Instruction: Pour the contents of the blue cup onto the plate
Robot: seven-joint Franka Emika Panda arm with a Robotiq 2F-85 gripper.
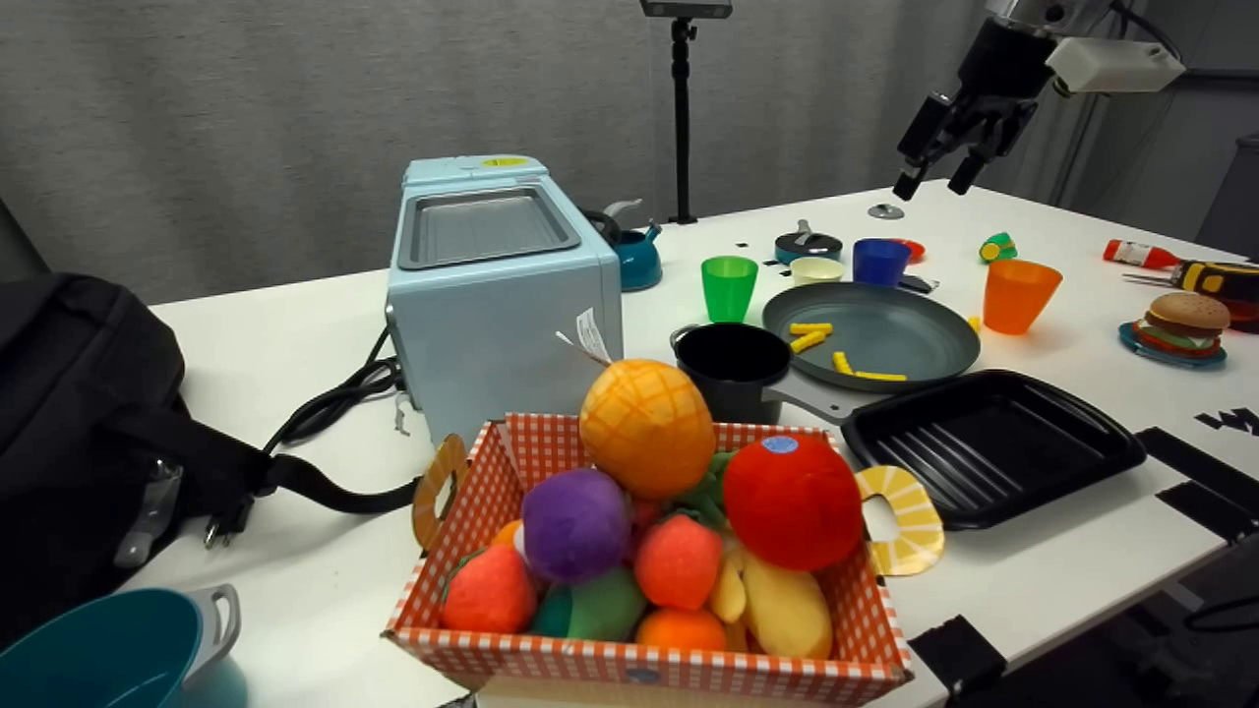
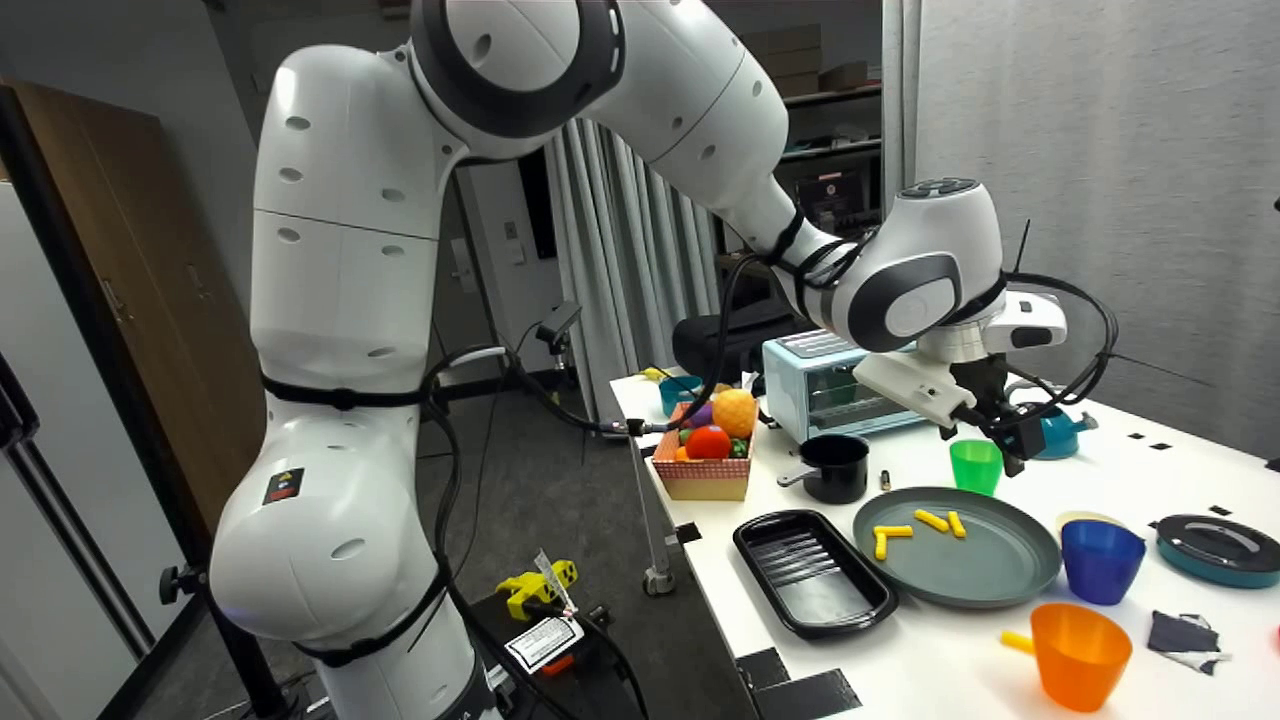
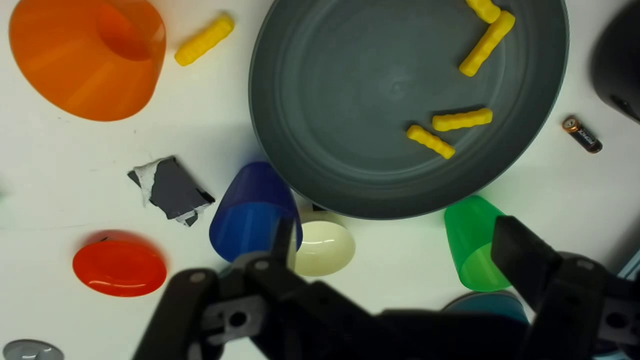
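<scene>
Closest in the wrist view, the claw [image 3: 395,232] is released, jaws wide apart. The blue cup [image 3: 252,207] stands upright on the counter [image 3: 75,165] just beside the plate [image 3: 360,95], which bears four yellow toy fries [image 3: 487,44]. Near the plate's opposite rim, a battery [image 3: 582,134] bears unreadably small print; well apart from the plate, a red bottle [image 1: 1156,259] wears an illegible white label [image 1: 1135,254].

We see a tapered dark-blue plastic cup [image 3: 247,215], smooth-walled; a wide round grey-green plate [image 3: 360,100], matt and ringed; a rectangular black tray [image 2: 835,590], glossy and ridged; a flared orange plastic cup [image 3: 82,75], smooth and translucent; a round red cloth fruit [image 1: 792,506], matt; a grey cloth curtain [image 1: 295,128], dull and textured.
</scene>
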